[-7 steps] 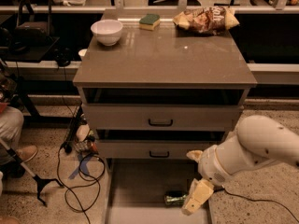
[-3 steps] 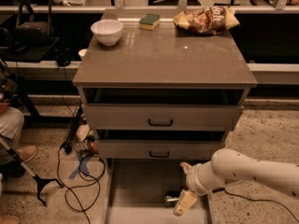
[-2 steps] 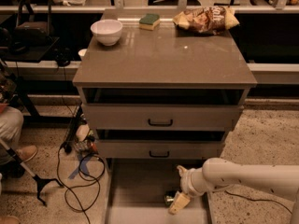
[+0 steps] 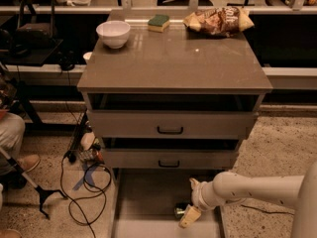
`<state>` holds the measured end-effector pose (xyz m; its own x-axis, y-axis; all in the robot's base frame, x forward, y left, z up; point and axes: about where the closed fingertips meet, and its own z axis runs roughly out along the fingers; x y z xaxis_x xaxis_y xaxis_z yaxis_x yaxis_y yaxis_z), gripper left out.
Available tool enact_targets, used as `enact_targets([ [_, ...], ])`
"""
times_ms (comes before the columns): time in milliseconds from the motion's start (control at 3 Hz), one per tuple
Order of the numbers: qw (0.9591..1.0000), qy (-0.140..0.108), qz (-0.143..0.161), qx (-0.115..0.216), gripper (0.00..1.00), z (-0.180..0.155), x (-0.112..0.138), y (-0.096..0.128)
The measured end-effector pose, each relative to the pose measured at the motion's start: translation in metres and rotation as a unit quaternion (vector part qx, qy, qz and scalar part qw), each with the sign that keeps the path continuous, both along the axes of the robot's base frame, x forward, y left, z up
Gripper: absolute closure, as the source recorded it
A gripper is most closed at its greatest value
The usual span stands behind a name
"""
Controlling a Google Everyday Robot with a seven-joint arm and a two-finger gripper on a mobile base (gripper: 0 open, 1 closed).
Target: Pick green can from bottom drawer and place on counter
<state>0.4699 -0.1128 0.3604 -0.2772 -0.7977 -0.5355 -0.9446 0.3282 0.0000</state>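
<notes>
The bottom drawer (image 4: 143, 197) is pulled out, a pale tray below two closed drawers with black handles. The green can (image 4: 180, 211) lies in it near the right rail, only its left end showing beside the gripper. My gripper (image 4: 190, 216) reaches in from the right on a white arm, down inside the drawer, its tan fingers (image 4: 189, 216) right at the can. The counter (image 4: 173, 58) is the glossy grey-brown top of the cabinet.
On the counter's back edge stand a white bowl (image 4: 113, 33), a green-topped sponge (image 4: 158, 22) and a chip bag (image 4: 218, 20). Cables (image 4: 81, 182) lie on the floor at the left, near a person's leg and shoe (image 4: 20, 163).
The arm has dropped and stretched left into the bottom drawer. The gripper has moved left and lower, from above the can down to it.
</notes>
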Motion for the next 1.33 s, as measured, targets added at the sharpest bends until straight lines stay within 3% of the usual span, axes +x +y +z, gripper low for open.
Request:
enact_targets([
  [333,0.9997,-0.010,-0.005,0.020,0.00,-0.035,0.009,-0.006],
  [1000,0.9936,-0.045,-0.024,0.101,0.00,-0.107,0.047,-0.023],
  [1333,0.9936,-0.045,-0.023,0.101,0.00,-0.107,0.046,-0.023],
])
